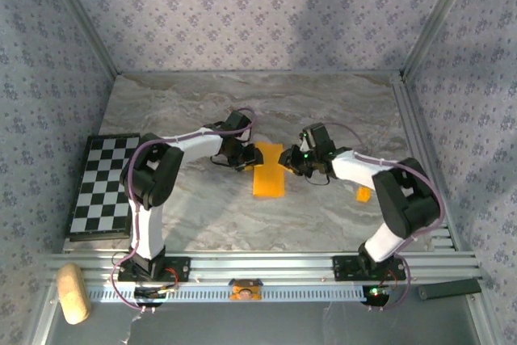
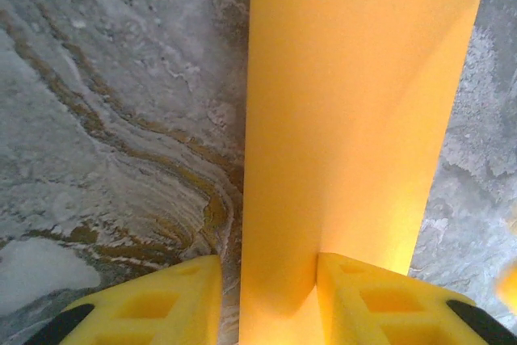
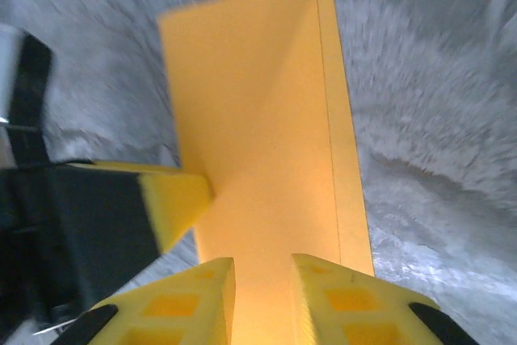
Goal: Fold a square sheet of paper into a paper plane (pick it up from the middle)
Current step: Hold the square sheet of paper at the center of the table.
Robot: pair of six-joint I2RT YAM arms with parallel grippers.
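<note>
While both end effectors sit at the folded sheet, no plane shape yet

Since the square sheet of paper (image 1: 268,172) lies as a narrow orange-yellow strip at mid surface (image 1: 202,216), between the two arms, it reads as part-folded: no point, no wings. Judged stage: first long folds in, nose folds to come. The left end effector (image 1: 255,157) is at the strip's far end on the left. The right end effector (image 1: 292,161) is at the same end on the right, and both are low and near each other.

Left wrist view: left end effector (image 2: 268,268) fingers apart, sheet (image 2: 355,119) running up out of the gap. One finger (image 2: 380,300) touches the paper, a sliver of surface shows beside the other, so not clamped.

Right wrist view: right end effector (image 3: 262,268) jaws a little apart, sheet (image 3: 266,159) filling the gap. The gap looks wider than the layers, so judged loose, not pinching. One flap tilts up along a long crease, and a left finger (image 3: 174,195) touches that flap's edge.

Handling, judged: very light, thin, limp across a span, stiff only along creases. It likely skates on the smooth marble-look surface and dents or tears if squeezed hard or dragged. Best hold is a pinch on an edge or on the raised crease near the middle, with the other end effector pinning the flat part. Flat layers are hard to get under.

Also there: chequered board (image 1: 101,183) at the left edge, tiny orange bit (image 1: 363,194) by the right arm, both well apart from the strip
</note>
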